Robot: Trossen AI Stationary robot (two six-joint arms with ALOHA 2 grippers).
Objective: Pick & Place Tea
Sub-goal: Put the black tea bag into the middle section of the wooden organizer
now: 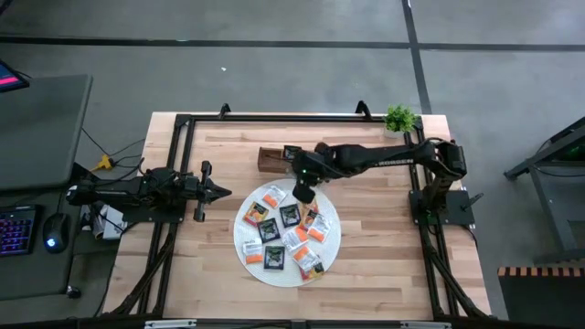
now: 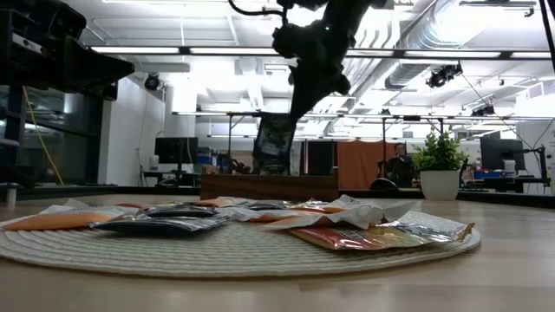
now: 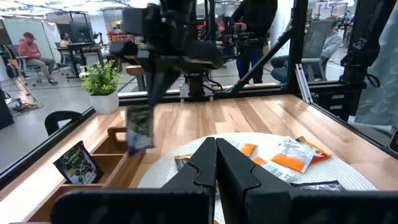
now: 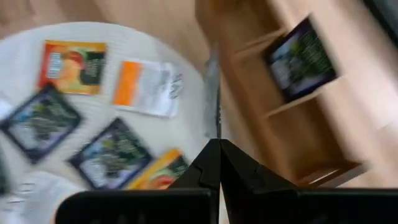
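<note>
Pale wooden boards make up the worktop, ringed by a black frame on a grey floor, with an open workspace of desks and ducts beyond its far edge. At its middle lies a round white mat. Just beyond the mat's far edge stands a brown wooden tray, and one dark sachet leans in one of its compartments. A small potted plant sits at the far right corner.

Reaching in from the right, the right gripper hangs above the mat's far edge, clenched on a dark tea sachet that dangles in the air in front of the tray. On the left, the left gripper waits near the mat's left edge, fingers pressed together and holding nothing.

Scattered flat over the mat is the remaining tea: black, orange and white sachets, some overlapping.
</note>
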